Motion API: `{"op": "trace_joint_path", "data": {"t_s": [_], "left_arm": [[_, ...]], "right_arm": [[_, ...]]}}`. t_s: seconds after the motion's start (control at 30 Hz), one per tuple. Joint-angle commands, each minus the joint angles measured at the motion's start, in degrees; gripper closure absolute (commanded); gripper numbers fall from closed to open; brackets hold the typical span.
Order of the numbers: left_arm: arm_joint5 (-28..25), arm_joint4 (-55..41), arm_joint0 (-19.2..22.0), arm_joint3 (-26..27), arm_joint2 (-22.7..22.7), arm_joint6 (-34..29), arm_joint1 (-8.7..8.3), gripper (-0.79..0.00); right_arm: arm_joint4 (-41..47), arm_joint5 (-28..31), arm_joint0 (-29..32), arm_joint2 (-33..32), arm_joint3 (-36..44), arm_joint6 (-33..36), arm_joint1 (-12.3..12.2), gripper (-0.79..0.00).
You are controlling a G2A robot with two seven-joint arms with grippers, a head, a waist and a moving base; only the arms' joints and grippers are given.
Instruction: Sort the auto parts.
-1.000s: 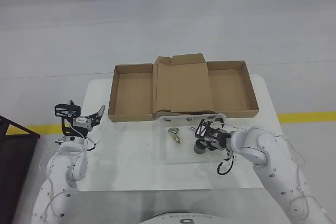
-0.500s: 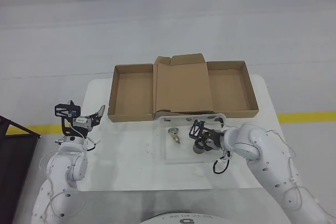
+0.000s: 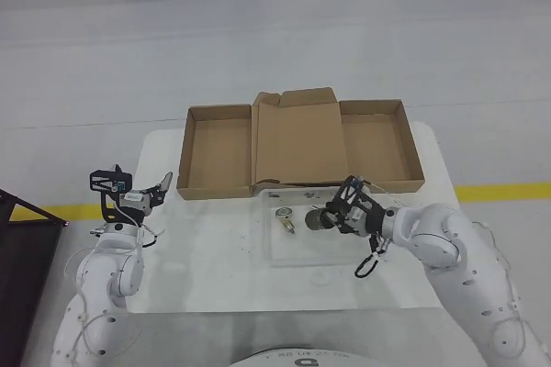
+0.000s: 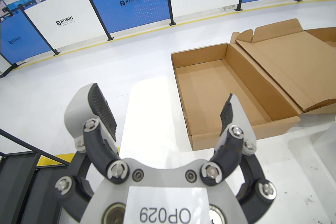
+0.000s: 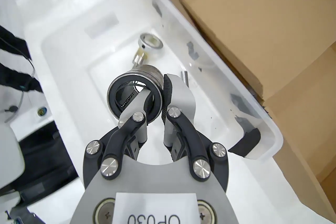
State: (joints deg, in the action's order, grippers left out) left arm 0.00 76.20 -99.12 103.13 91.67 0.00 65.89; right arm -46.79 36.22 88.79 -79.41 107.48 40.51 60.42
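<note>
Auto parts (image 3: 285, 220) sit in a clear tray (image 3: 268, 240) at mid-frame on the white worktop (image 3: 202, 266). At far left, the left tool (image 3: 140, 183) hangs released, holding nothing. Right of centre, the right tool (image 5: 156, 91) is clenched on a dark bearing ring (image 5: 147, 72), one finger through its bore, just above the tray. The lift likely calls for a firm, level pinch that clears the tray wall before swinging toward the open cardboard box (image 3: 216, 156) behind.
</note>
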Motion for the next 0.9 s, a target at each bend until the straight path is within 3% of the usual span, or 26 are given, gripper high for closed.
{"op": "trace_joint_path", "data": {"t_s": [0.0, 0.17, 0.37, 0.87], "left_arm": [[0.00, 0.00, 0.00, 0.00, 0.00, 0.00, 0.00, -0.785], [0.00, 0.00, 0.00, 0.00, 0.00, 0.00, 0.00, -0.785], [0.00, 0.00, 0.00, 0.00, 0.00, 0.00, 0.00, -0.785], [0.00, 0.00, 0.00, 0.00, 0.00, 0.00, 0.00, -0.785]], "right_arm": [[5.59, 2.49, 1.60, -2.63, -0.82, -4.94, -0.17, 0.000], [16.83, 7.68, 5.20, -7.54, -4.14, -15.39, -0.37, 0.000], [18.52, 8.70, 6.07, -8.66, -6.26, -20.67, -0.30, 0.000], [18.18, 8.93, 6.30, -8.59, -6.81, -22.11, -0.26, 0.000]]}}
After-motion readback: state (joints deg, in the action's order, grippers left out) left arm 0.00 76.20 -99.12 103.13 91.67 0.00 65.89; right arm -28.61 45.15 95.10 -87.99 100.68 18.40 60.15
